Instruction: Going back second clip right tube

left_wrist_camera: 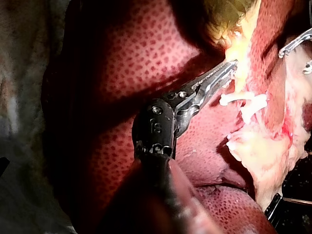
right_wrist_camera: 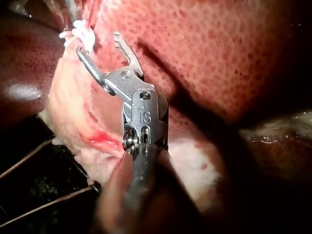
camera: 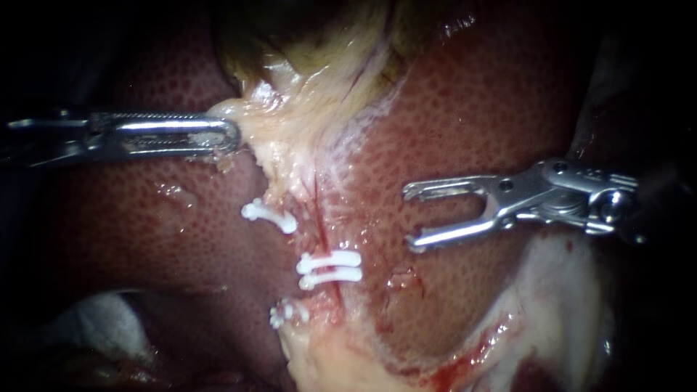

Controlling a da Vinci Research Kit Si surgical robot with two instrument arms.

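In the endoscope view a reddish right tube (camera: 320, 218) runs down the pale strip below the gallbladder (camera: 312, 51). Two white clips (camera: 330, 267) lie across it, one close under the other. A further clip (camera: 269, 215) sits on the left tube, and another clip (camera: 287, 313) lies lower down. My right instrument (camera: 411, 218) hangs over the liver (camera: 472, 109), to the right of the two clips and apart from them, jaws open and empty. My left instrument (camera: 231, 136) is shut on pale tissue at the gallbladder's lower end. The right wrist view shows the open right instrument (right_wrist_camera: 97, 44) near the clips (right_wrist_camera: 80, 31).
White gauze (camera: 109, 319) lies at the lower left, under the liver's edge. Pale, blood-stained tissue (camera: 566, 305) spreads at the lower right. In the left wrist view the left instrument (left_wrist_camera: 228, 68) holds the pale tissue just above the clips (left_wrist_camera: 243, 100).
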